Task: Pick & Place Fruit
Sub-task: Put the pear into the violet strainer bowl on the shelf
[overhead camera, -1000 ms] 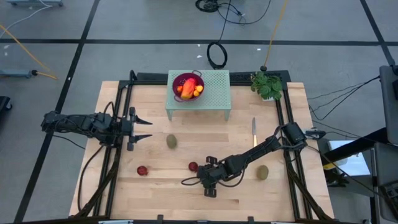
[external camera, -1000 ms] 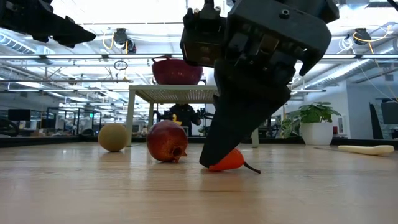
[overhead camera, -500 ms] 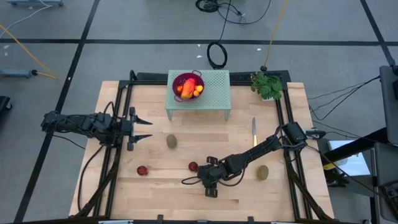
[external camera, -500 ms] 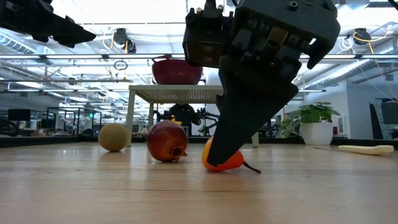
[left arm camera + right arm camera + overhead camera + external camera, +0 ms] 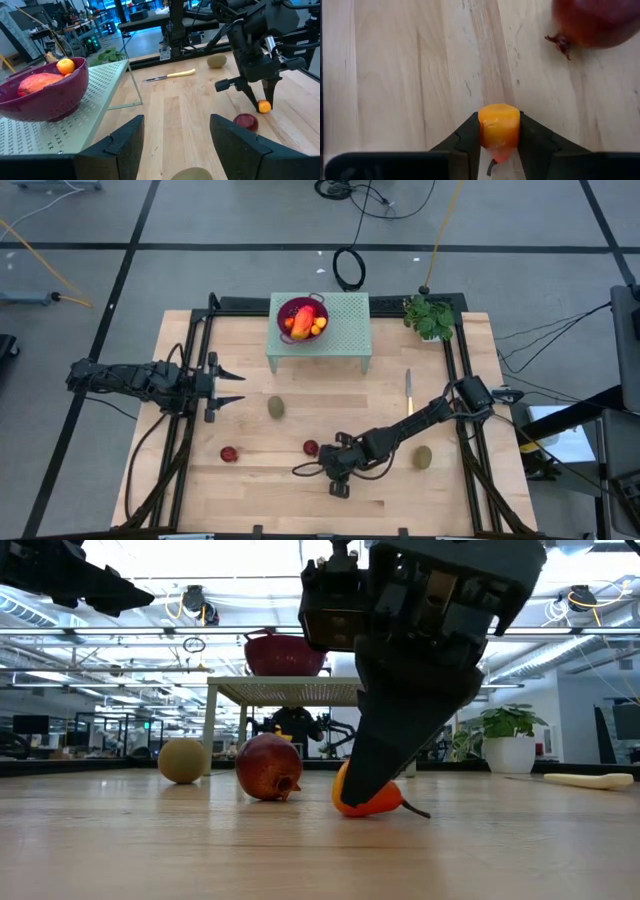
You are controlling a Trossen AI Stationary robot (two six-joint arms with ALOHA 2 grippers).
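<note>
Fingers of our right end effector [image 5: 499,137] clamp a tiny orange fruit [image 5: 499,126] low on the table [image 5: 260,490], lower centre of the high view, ready to lift; our left end effector [image 5: 232,387] waits apart at left.

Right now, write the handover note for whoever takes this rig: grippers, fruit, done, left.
Right gripper: fingers closed on a small orange fruit at table level, front centre.
Left gripper: open, empty, waiting over the left side.
Done: oblong red-orange fruit and small orange ones in the purple bowl on the green stand.
Left: two dark red balls, two brown-green ovals, plus the gripped one.
</note>
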